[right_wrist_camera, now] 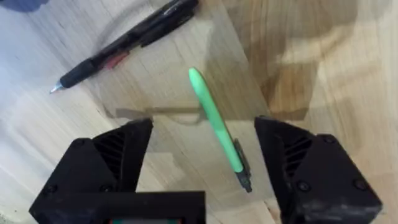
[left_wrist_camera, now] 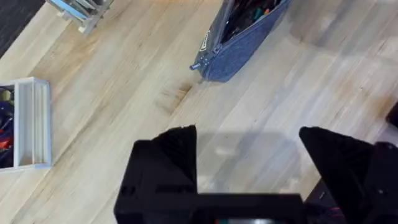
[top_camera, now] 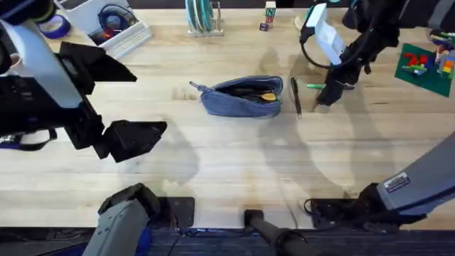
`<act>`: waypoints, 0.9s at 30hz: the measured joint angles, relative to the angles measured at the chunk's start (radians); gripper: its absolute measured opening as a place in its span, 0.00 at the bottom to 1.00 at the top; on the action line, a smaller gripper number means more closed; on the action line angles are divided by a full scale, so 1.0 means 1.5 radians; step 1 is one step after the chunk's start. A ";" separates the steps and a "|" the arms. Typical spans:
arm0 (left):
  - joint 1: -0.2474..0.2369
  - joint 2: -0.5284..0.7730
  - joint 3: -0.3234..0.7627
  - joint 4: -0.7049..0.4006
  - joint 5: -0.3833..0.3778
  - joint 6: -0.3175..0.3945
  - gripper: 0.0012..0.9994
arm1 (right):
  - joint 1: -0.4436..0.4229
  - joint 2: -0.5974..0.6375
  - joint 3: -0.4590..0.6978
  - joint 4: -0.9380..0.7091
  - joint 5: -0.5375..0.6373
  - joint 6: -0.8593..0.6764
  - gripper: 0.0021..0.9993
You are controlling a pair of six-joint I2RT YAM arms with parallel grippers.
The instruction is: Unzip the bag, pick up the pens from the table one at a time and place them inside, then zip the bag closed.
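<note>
The blue-grey bag (top_camera: 242, 96) lies mid-table with its zipper open and dark contents showing; the left wrist view also catches the bag (left_wrist_camera: 245, 40). A black pen (top_camera: 296, 97) lies just right of it, seen as the black pen (right_wrist_camera: 124, 46) from the right wrist. A green pen (top_camera: 316, 86) rests further right; the green pen (right_wrist_camera: 217, 127) lies on the wood between the open fingers of my right gripper (right_wrist_camera: 202, 162), which hovers over it (top_camera: 325, 96). My left gripper (top_camera: 135, 139) hangs open and holds nothing, well left of the bag, with wood between its fingers (left_wrist_camera: 165, 165).
A white tray (top_camera: 106, 28) with tape rolls sits at the back left. A rack of plates (top_camera: 202, 18) stands at the back centre, small blocks beside it. A green baseplate (top_camera: 426, 67) with bricks lies at the far right. Open table (top_camera: 234, 163) spreads in front of the bag.
</note>
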 joint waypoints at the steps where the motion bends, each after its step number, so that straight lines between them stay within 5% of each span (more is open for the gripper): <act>1: 0.000 0.000 0.000 0.000 0.000 0.000 1.00 | 0.000 0.000 0.000 0.000 0.002 0.000 1.00; 17: 0.000 0.000 0.000 0.000 0.000 0.000 1.00 | 0.003 0.010 0.011 -0.007 0.020 -0.006 0.98; 20: 0.000 0.000 0.000 0.000 0.000 0.000 1.00 | 0.002 0.012 0.012 0.001 0.024 -0.008 0.84; 25: 0.000 0.000 0.000 0.000 0.000 0.000 1.00 | 0.002 0.013 0.014 -0.004 0.030 -0.009 0.14; 27: 0.000 0.000 0.000 0.000 0.000 0.000 1.00 | 0.002 0.013 0.015 -0.010 0.030 -0.007 0.04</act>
